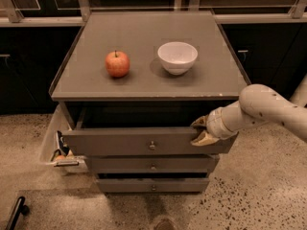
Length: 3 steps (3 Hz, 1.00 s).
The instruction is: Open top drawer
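The top drawer of a grey cabinet is pulled out a good way, its dark interior showing under the cabinet top. Its front is wide, with a small brass knob at centre. My gripper comes in from the right on a white arm and sits at the right end of the drawer front's top edge, its tan fingers over that edge. Two narrower drawers sit closed below it.
A red apple and a white bowl sit on the cabinet top. A white bin with items stands at the cabinet's left side. Dark cabinets line the back. A dark object lies on the speckled floor at lower left.
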Tool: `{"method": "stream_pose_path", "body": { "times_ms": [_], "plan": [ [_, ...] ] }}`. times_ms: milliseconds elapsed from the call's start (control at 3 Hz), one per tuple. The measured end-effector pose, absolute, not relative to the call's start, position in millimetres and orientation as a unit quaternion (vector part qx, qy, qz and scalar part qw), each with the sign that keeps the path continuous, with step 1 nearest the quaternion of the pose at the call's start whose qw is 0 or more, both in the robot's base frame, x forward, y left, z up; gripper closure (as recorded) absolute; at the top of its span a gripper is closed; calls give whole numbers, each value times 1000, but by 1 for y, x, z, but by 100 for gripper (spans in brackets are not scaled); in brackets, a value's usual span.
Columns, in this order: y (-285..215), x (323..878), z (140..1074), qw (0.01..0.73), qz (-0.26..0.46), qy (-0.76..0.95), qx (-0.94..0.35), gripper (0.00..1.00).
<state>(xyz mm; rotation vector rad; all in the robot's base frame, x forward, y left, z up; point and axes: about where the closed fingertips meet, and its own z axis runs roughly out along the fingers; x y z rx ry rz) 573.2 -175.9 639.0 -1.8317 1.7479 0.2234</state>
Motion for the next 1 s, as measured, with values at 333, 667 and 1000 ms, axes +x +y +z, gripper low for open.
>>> {"method": "stream_pose_path", "body": {
  "times_ms": [333,667,1000],
  "plan": [
    [-178,576,637,301,93,663,-679,39],
    [-182,569,637,308,102,664,-674,42],
    [-190,552,634,313,112,664,-669,65]
  ]
}}
